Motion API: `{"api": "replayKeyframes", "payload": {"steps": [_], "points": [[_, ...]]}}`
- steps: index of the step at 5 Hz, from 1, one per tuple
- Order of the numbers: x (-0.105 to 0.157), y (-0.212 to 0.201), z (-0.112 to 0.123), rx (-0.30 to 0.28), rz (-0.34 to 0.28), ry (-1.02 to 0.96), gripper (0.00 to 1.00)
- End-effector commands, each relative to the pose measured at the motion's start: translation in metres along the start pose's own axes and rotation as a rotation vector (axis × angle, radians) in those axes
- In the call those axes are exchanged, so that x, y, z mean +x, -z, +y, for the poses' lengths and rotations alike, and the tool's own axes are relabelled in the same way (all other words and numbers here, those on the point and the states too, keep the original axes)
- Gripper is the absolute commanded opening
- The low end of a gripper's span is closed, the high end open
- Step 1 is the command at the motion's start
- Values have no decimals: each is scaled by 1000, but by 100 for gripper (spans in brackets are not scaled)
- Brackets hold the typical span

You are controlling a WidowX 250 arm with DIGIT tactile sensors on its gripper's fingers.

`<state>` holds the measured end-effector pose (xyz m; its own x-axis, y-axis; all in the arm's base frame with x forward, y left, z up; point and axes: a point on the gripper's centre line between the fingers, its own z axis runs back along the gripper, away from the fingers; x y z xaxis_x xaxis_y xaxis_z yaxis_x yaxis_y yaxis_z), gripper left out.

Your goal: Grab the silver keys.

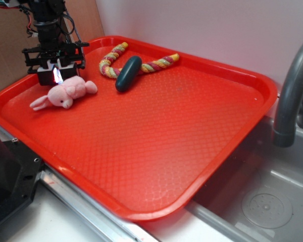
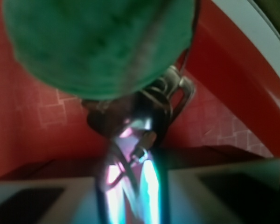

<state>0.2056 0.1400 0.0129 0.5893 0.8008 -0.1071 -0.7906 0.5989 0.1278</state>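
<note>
My gripper hung at the red tray's far-left corner, above the pink plush toy. The wrist view (blurred) showed it seemingly pinched together on the silver keys, under the green ball. Light, stiff, slippery metal; the ring offered the safest purchase.

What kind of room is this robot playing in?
Probably a kitchen, or a toy one. A grey faucet curves over a sink with a round drain, and a red tray of toys rests beside it.
</note>
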Motion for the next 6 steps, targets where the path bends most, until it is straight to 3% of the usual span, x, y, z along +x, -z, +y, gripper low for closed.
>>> {"api": "replayKeyframes", "payload": {"steps": [1, 3, 4, 6], "points": [[-9, 2, 16, 25, 19, 6, 0], [-9, 0, 17, 26, 33, 17, 0], [-24, -28, 19, -33, 46, 95, 0], [-78, -121, 6, -91, -127, 327, 0]]}}
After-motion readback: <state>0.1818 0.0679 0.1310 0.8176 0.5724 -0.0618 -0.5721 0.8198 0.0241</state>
